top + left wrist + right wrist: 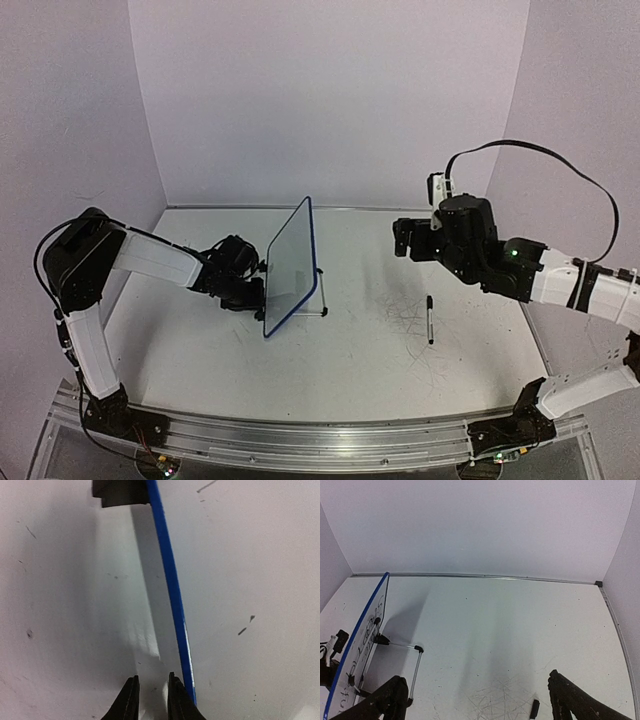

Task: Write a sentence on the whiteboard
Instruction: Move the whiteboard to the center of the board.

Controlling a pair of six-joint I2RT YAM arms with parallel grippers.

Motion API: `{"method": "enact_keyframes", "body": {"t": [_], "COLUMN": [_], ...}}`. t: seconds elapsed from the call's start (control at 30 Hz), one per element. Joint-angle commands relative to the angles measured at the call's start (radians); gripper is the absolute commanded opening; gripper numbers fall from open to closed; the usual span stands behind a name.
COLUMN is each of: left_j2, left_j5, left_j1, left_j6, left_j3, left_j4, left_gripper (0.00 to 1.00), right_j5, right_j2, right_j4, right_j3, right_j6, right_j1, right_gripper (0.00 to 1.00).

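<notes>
The whiteboard (pixel 292 265), blue-rimmed, stands tilted on its wire stand mid-table. The right wrist view shows it at the left (pixel 367 632) with dark handwriting on its face. My left gripper (pixel 252 285) is at the board's lower left edge. In the left wrist view its fingers (pixel 176 700) stand narrowly apart, the right one against the blue rim (pixel 170 580). I cannot make out anything between them. My right gripper (pixel 404 240) hovers to the right of the board, wide open and empty (pixel 475 702). A black marker (pixel 430 320) lies on the table below it, its end showing (pixel 534 709).
The wire stand (pixel 415 672) juts out from the board toward the right. Dark scribble marks (pixel 405 318) cover the tabletop beside the marker. Pale walls close the table at the back and both sides. A black foot (pixel 120 492) of the board shows at the rim's far end.
</notes>
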Motion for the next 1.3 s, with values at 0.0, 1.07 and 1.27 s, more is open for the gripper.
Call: {"method": "enact_keyframes", "body": {"t": [0.0,1.07,1.27], "left_j2": [0.029,-0.315,-0.25], "left_j5": [0.104,0.086,0.309], "left_j1": [-0.076,0.04,0.092], "left_j6": [-0.044,0.199,0.352], "left_j3": [0.036,-0.071,-0.119], "left_j4": [-0.101,-0.047,0.21], "left_gripper": [0.22,0.68,0.73], "right_j5": [-0.02,-0.376,-0.579], "right_j2": [-0.029,0.275,0.407], "right_j4": [-0.043,-0.224,-0.099], "right_j3": [0.054,0.439,0.421], "right_j6": [0.021,0.141,0.237], "right_j1": [-0.017,0.196,0.205], "right_gripper": [0.98,0.98,0.96]}}
